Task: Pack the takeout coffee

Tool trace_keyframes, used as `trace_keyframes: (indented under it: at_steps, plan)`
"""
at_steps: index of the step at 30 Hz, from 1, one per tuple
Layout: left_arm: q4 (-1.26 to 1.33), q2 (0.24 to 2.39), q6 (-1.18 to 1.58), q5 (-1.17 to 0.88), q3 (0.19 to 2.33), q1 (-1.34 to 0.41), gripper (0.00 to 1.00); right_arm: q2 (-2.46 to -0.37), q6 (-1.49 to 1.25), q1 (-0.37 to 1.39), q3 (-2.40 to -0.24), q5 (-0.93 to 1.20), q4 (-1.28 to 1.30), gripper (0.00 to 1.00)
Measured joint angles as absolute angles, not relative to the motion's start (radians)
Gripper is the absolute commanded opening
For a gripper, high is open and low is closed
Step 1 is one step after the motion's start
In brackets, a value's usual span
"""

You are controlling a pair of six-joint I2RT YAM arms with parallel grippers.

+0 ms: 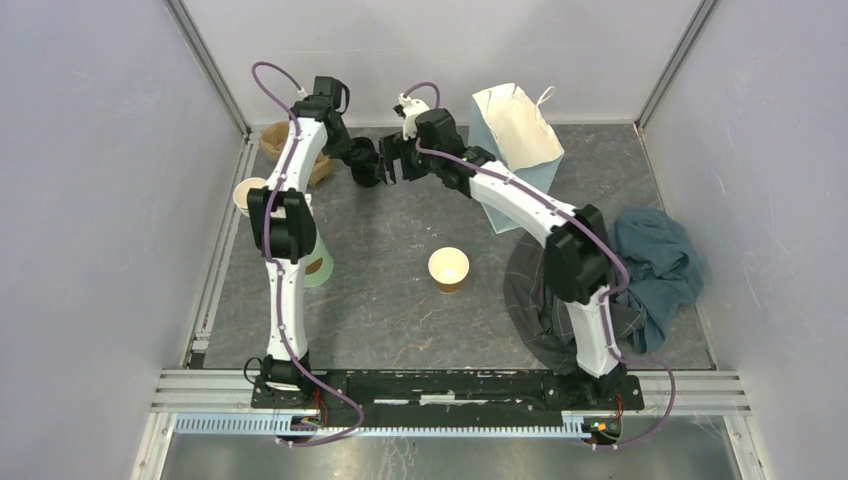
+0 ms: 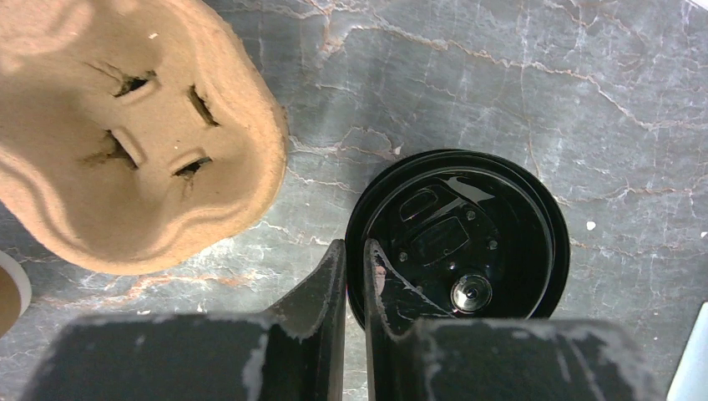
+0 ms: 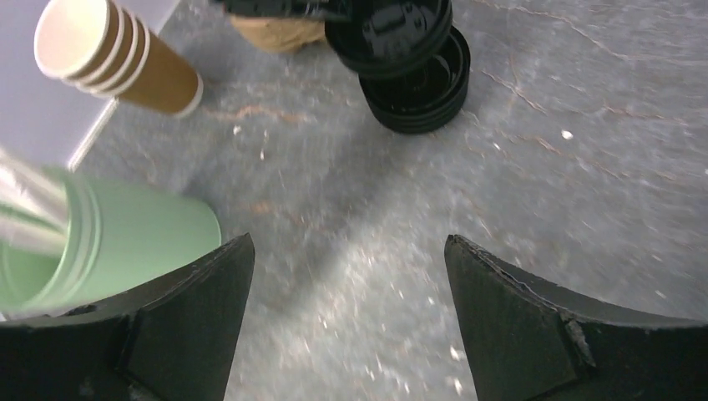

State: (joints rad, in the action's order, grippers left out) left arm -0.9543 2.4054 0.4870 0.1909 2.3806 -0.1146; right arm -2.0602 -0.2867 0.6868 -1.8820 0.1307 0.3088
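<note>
We see one brown paper cup [image 1: 449, 268] standing upright and lidless in the middle of the bench [image 1: 380, 300]. It is well apart from both pincers and nearer the arm bases than they are.

The left pincer [image 2: 355, 251] is at the far side of the bench. Its fingers are drawn almost together, and the near rim of a black sip lid [image 2: 459, 234] sits between them, so we read it as clamped on that lid. In the right wrist view the lid lies askew over the stack of black lids [image 3: 422, 88], shifted off its centre. A pulp cup carrier [image 2: 134, 134] lies just beside the lids.

The left arm stretches far forward along the left side, its wrist turned inward. The right arm reaches diagonally across the bench, and the right pincer [image 3: 349, 246] is spread wide with nothing in it. It faces the left pincer closely from the other side of the lids.

A green cup [image 3: 125, 238] holding sticks and a sleeve of nested paper cups [image 3: 117, 58] lie at the left. A paper bag [image 1: 515, 125] stands at the far right, beside a bundled cloth [image 1: 660, 265].
</note>
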Motion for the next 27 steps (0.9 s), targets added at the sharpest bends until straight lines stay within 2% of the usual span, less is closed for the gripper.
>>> trace_keyframes:
  at_steps: [12, 14, 27]
  plan:
    - [-0.954, 2.404, 0.49, 0.146, 2.355, -0.112, 0.02, -2.336, -0.645, 0.685, -1.963, 0.13, -0.007, 0.77]
    - [-0.955, 2.4, 0.491, 0.142, 2.341, -0.112, 0.02, -2.368, -0.697, 0.684, -1.979, 0.137, -0.052, 0.71]
    - [-0.955, 2.397, 0.517, 0.097, 2.326, -0.098, 0.02, -2.446, -0.865, 0.657, -1.98, 0.175, -0.18, 0.57]
